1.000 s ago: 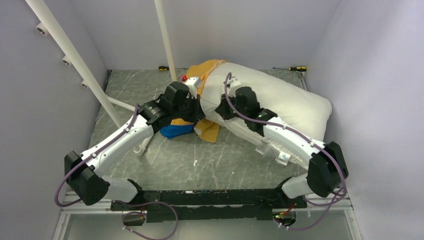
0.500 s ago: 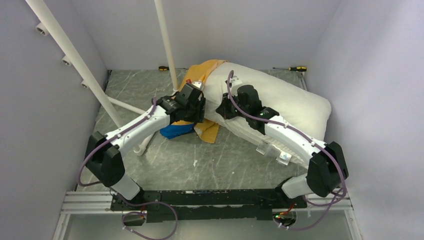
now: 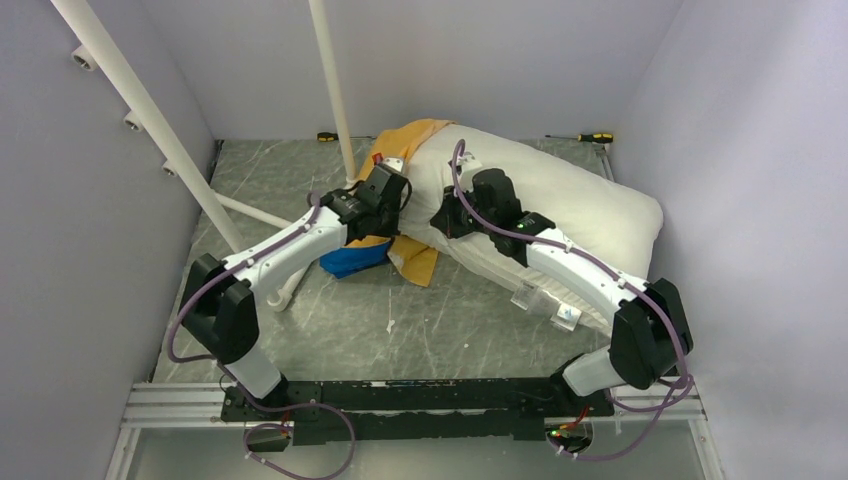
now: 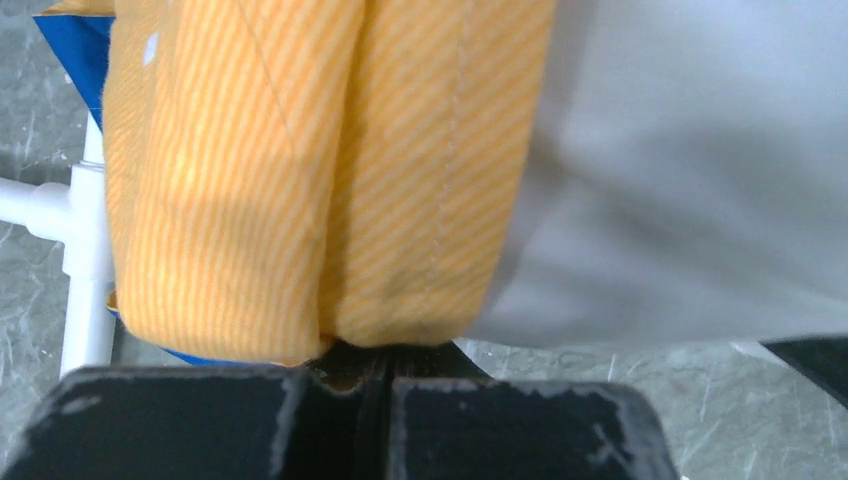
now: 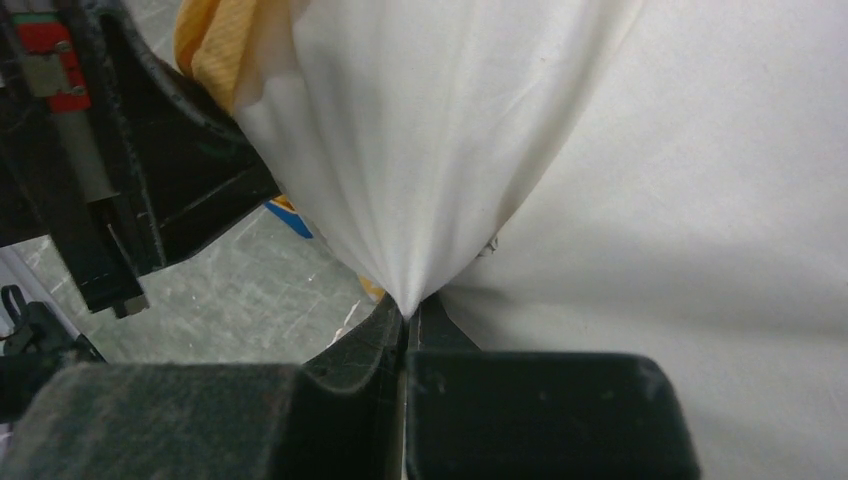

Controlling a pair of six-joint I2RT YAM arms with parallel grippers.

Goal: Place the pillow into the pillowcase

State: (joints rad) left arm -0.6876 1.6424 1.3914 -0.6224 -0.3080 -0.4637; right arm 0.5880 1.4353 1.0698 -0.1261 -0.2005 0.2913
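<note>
I have the left gripper (image 4: 385, 365) clamped on the pillowcase (image 4: 300, 180) hem, the right gripper (image 5: 408, 320) pinching a pillow (image 5: 650, 200) fold. Only one end looks sleeved — most remains.

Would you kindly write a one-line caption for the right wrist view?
Right gripper shut on a pinched fold of the white pillow, yellow pillowcase edge at upper left.

Grey marbled table (image 3: 330, 320), white pillow (image 3: 590, 210), orange-blue pillowcase (image 3: 420, 265) on it, left screwdriver (image 3: 327, 136), right screwdriver (image 3: 598, 137) at far edge
</note>
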